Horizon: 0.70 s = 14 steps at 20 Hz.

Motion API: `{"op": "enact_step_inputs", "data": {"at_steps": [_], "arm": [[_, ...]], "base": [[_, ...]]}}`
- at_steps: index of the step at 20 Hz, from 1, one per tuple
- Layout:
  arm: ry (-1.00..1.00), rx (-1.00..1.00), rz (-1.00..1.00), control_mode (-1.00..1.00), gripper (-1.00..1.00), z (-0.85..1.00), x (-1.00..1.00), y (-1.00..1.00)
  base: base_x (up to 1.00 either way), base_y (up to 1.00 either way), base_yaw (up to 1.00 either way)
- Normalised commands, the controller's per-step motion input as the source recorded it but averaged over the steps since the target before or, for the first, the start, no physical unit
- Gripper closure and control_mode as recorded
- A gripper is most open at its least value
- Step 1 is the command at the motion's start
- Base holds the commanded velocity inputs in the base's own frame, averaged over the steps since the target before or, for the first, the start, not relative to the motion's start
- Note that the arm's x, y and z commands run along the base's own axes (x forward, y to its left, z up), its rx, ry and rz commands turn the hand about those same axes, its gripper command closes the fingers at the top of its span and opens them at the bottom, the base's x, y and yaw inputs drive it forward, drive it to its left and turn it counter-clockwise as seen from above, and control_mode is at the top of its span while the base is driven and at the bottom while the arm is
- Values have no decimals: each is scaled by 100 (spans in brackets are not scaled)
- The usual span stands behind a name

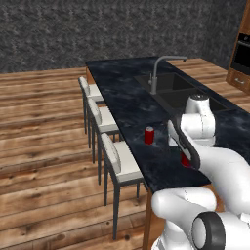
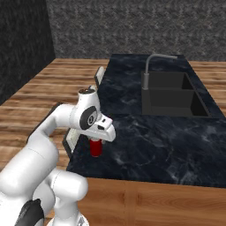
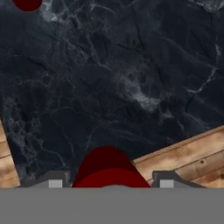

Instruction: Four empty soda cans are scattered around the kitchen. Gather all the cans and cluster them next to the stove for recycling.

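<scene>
A red soda can (image 3: 109, 168) stands between my two fingertips, and my gripper (image 3: 110, 181) is shut on it. In the base views this held can (image 2: 96, 148) hangs under the hand near the front edge of the dark marble island counter (image 2: 167, 141); my arm partly hides it (image 1: 185, 160). A second red soda can (image 1: 149, 135) stands upright on the counter further on, near the edge by the stools, and also shows at a corner of the hand view (image 3: 27, 4). The stove is out of view.
A double sink (image 2: 174, 95) with a tall grey faucet (image 2: 148, 70) is set in the island beyond my hand. Three white stools (image 1: 119, 161) line the island's left side. A black wall oven (image 1: 241, 53) stands far right. Wooden floor surrounds the island.
</scene>
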Motion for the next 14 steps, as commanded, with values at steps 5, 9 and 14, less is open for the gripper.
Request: {"op": "enact_step_inputs", "data": {"at_steps": [5, 9, 14], "arm": [[-14, 0, -5, -100, 100, 24, -6, -49], [-21, 0, -4, -100, 100, 20, -14, -50], [-16, 0, -2, 100, 100, 5, -16, -36]], "base": [[0, 0, 0], [0, 0, 0], [-17, -28, 0]]}}
